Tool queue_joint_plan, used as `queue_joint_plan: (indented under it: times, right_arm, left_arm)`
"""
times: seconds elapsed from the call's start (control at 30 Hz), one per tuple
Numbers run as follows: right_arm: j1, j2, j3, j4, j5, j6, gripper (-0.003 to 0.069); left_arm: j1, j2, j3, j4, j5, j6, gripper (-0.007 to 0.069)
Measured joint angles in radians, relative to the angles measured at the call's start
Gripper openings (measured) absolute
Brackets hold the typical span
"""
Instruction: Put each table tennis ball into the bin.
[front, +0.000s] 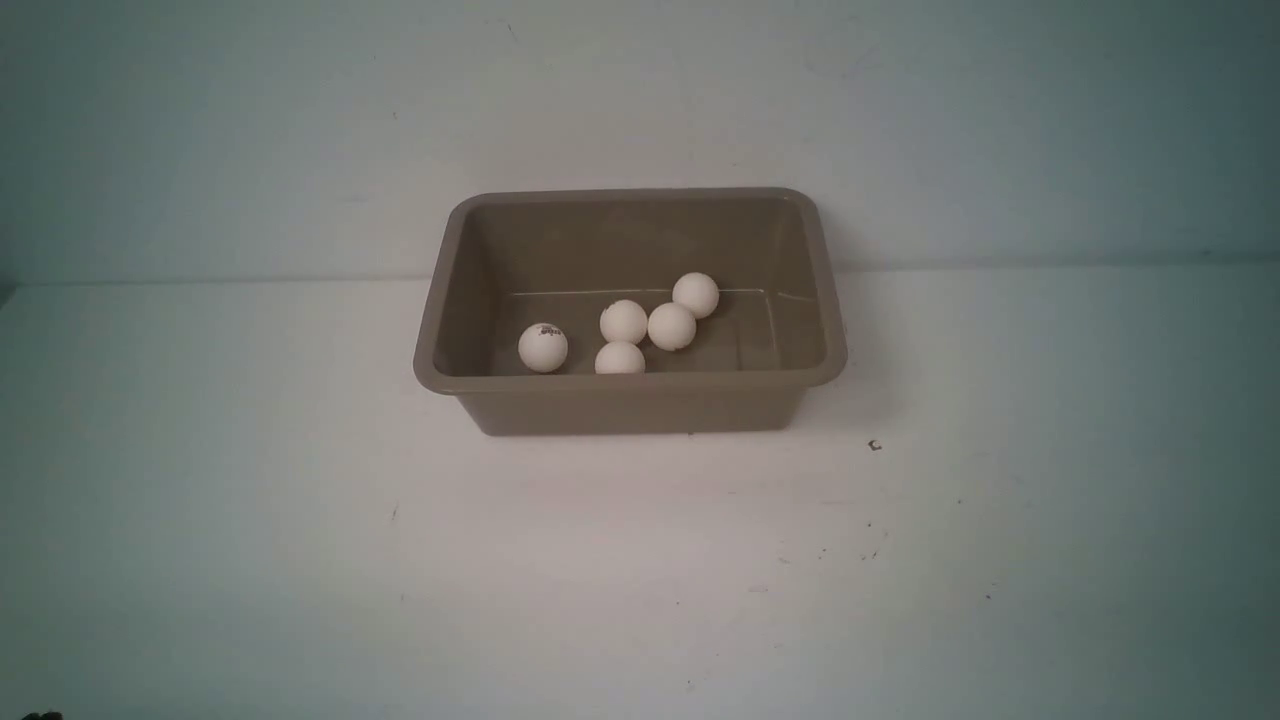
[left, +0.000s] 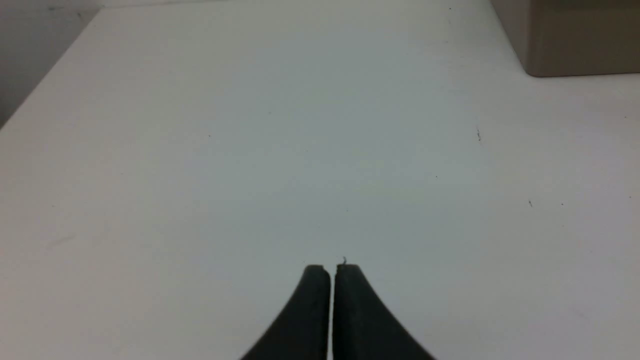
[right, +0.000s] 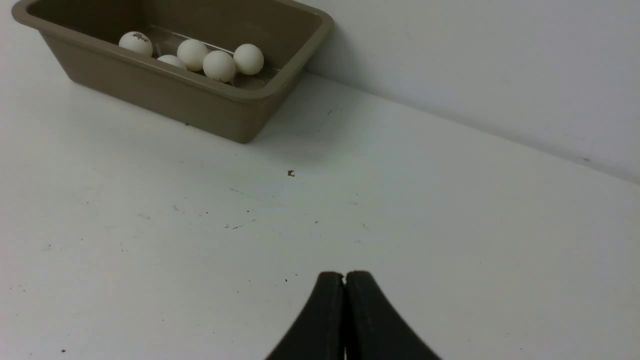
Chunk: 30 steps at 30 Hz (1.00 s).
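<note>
Front view – surface: white table (front: 300, 560) with small dark specks, meeting a pale wall (front: 640, 100).
Front view – bin (front: 632, 385): taupe tub standing by the wall, holding all five table tennis balls (front: 671, 326); four cluster together, while the marked ball (front: 543, 347) sits apart on their left.
Left wrist view – left gripper (left: 332, 270): empty, black fingers nearly pressed together, low over bare table; a corner of the bin lies beyond.
Right wrist view – right gripper (right: 344, 276): fingers touching, empty, well apart from the bin.
</note>
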Motion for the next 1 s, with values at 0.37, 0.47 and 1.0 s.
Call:
queue_joint_plan:
  times: [0.37,0.47,1.0]
  right_arm:
    - [0.0,0.0,0.0,0.0,0.0,0.0,-0.0017]
    - [0.0,0.0,0.0,0.0,0.0,0.0,-0.0017]
    - [-0.243,-0.018,0.033,0.096,-0.156,0.001,-0.0017]
  left_arm:
    - [0.0,0.0,0.0,0.004,0.0,-0.001,-0.0004]
    - [0.0,0.0,0.0,0.005,0.0,-0.001,-0.0004]
    - [0.0,0.0,0.0,0.005,0.0,-0.003,-0.0004]
